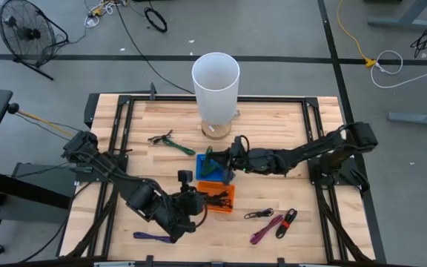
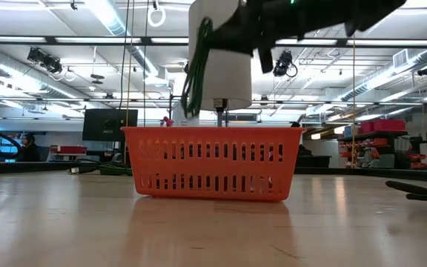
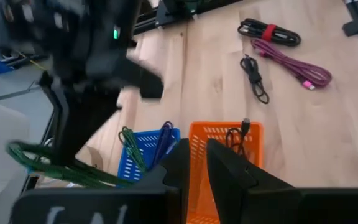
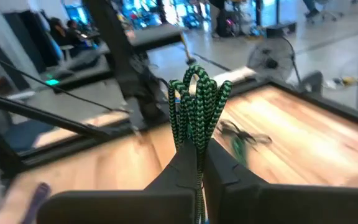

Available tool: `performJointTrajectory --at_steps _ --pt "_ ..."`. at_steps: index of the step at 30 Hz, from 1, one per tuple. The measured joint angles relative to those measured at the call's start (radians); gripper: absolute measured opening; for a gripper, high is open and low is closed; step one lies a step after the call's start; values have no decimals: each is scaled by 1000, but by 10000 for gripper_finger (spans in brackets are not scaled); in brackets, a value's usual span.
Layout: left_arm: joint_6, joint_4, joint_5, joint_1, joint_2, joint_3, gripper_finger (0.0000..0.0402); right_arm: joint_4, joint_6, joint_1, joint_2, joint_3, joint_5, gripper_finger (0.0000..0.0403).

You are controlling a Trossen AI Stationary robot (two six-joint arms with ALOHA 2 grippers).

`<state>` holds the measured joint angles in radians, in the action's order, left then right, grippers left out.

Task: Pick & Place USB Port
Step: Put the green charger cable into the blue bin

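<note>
The wooden surface (image 1: 273,141) carries a tall white cylinder (image 1: 216,87) at 12 o'clock from its middle. At the middle sit two small baskets: a blue basket (image 1: 202,167), and touching it toward 5 o'clock an orange basket (image 1: 224,202).

The right arm reaches in from 3 o'clock. The right tool (image 1: 224,159) hangs over the blue basket, its jaws closed on a coiled green cable (image 4: 197,102) that rises in loops between the fingers (image 4: 182,163).

The left arm comes from 9 o'clock. The left tool (image 1: 193,199) sits at the orange basket's 9 o'clock edge, jaws nearly closed; whether it holds anything cannot be told. A black cable (image 3: 240,134) lies inside the orange basket.

Loose cables lie around: another green one (image 1: 170,142) at 10 o'clock, black (image 1: 259,214), magenta (image 1: 266,229) and red-banded (image 1: 286,222) ones at 5 o'clock, a purple one (image 1: 153,236) at 7 o'clock.
</note>
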<state>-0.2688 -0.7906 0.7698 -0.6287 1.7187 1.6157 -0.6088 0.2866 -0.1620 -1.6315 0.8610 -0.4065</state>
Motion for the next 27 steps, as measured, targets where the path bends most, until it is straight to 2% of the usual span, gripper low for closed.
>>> performJointTrajectory --at_steps 11,27 --pt "-1 0 5 -6 0 0 57 -118 44 38 -135 -3 19 0" --pt "-9 1 4 -5 0 0 57 -110 66 33 -156 -2 -4 0"
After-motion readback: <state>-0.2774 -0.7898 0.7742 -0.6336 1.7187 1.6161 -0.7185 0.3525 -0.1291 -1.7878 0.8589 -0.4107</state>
